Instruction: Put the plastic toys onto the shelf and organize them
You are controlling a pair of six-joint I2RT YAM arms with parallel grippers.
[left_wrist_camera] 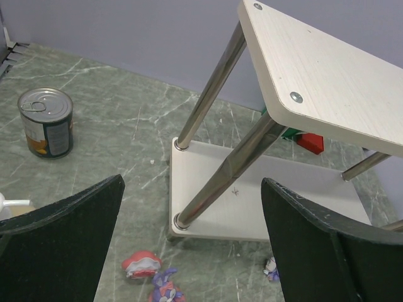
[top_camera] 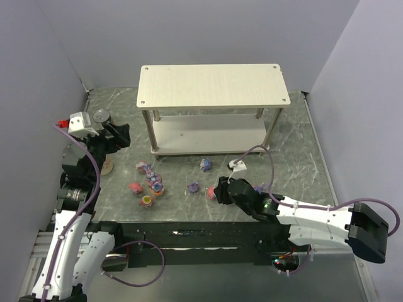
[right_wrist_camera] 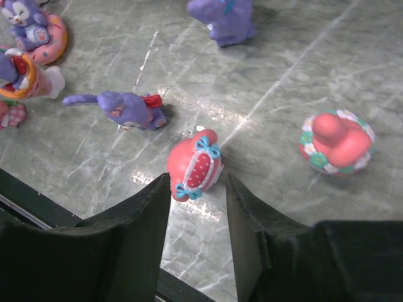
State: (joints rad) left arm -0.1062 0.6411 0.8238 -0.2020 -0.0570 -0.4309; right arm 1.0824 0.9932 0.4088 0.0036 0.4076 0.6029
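Left claw (left_wrist_camera: 192,182) wide open, right claw (right_wrist_camera: 197,180) half-closed.

Even, bright light falls from above in all my views. The shelf (top_camera: 214,85) casts a soft shadow on the worktop (top_camera: 296,157). In my right wrist view, white glare streaks the worktop, and the near black fingers (right_wrist_camera: 135,233) show little detail.

White arm links (top_camera: 315,220) w/ blk joints (top_camera: 79,165), purple cables (top_camera: 96,182), blk curved fingers (right_wrist_camera: 129,242).

From here I see a grey-green marbled table (top_camera: 302,163) with the shelf (top_camera: 213,85) standing at its far side. A tin can (top_camera: 101,116) stands upright left of it, and toys (top_camera: 151,184) lie scattered in front (some tipped over).
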